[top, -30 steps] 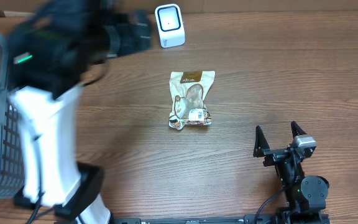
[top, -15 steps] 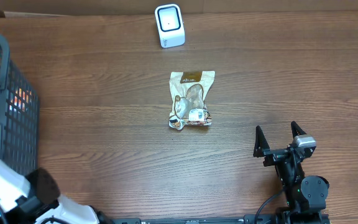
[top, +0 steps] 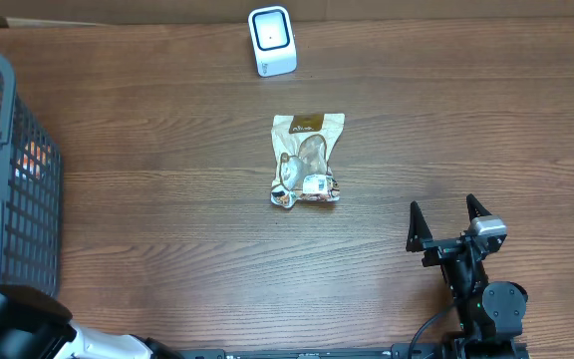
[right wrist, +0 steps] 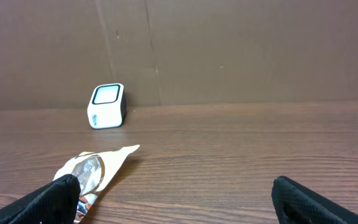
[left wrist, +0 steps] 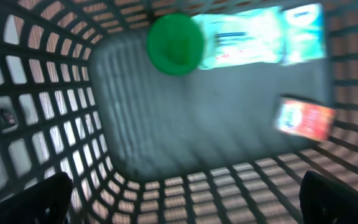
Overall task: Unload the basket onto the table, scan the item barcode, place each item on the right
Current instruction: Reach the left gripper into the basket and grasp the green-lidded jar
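Two end effectors, both spread wide, nothing held in either. Right end effector (top: 442, 205) sits low at the near-right part of the desk (top: 486, 110), fingers pointing toward the far edge w/ bare wood between them. In its wrist view (right wrist: 174, 182) only two dark tips show at the bottom corners. Left end effector (left wrist: 184, 180) looks down into the basket (left wrist: 55, 112), tips at the lower corners of its view, touching nothing inside. Below it, blurred: a round green lid beside teal-and-white packets along the far wall. A small orange-red box (left wrist: 304, 118) lies to the right, apart from the packets. Overhead shows only part of the left arm (top: 18, 329) at the near-left corner, beside the basket (top: 8, 75) at the desk's left edge.

Item: a snack pouch (top: 307, 160) lying flat approx. mid-desk, free of both arms, well apart from the right end effector. Small white label (top: 317, 183) near its lower end; too small to tell if that is the barcode. Scanner (top: 272, 40), white w/ pale, dark-rimmed window, stands upright at the far edge beyond the snack pouch, a gap between them. From the right wrist, the snack pouch (right wrist: 95, 171) lies front-left, the scanner (right wrist: 107, 106) behind it near a brown cardboard wall (right wrist: 229, 50).
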Tool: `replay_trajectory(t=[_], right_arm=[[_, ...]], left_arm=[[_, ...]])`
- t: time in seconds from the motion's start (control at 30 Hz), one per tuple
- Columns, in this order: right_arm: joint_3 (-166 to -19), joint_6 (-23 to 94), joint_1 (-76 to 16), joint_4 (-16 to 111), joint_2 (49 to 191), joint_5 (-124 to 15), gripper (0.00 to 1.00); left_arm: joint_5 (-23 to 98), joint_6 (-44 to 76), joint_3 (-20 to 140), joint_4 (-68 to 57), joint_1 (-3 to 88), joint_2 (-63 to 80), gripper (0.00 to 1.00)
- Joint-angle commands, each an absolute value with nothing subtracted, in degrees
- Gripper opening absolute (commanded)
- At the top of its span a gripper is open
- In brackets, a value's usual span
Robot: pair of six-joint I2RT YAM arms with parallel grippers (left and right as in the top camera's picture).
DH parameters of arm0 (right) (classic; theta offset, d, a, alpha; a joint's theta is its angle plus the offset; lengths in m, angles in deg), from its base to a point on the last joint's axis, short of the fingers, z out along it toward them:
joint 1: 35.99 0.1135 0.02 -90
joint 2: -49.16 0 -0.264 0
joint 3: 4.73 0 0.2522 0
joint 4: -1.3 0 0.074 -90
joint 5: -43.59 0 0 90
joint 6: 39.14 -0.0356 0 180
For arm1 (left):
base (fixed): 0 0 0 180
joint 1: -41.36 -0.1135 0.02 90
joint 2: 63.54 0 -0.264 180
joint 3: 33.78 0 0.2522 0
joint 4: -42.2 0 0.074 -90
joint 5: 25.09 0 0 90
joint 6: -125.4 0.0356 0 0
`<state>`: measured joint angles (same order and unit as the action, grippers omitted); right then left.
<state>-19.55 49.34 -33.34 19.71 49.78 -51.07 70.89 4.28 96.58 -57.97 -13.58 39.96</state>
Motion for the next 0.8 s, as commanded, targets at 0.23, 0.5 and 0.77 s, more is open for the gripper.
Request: replay_trajectory(t=[0.23, 0.5, 0.77], right_arm=[[-18.96, 49.12, -33.49, 19.49, 49.32, -51.18, 1.0], [-18.96, 49.12, -33.49, 19.49, 49.32, -51.18, 1.0], [-18.96, 49.12, -33.49, 19.49, 49.32, -51.18, 1.0]], left_arm=[[70.65, 25.16, 82.06, -40.07, -17.89, 40.58, 1.0], [71.72, 30.27, 77.69, -32.47, -17.91, 42.13, 1.0], [71.83, 32.67, 76.78, -30.37, -17.89, 46.19, 1.0]])
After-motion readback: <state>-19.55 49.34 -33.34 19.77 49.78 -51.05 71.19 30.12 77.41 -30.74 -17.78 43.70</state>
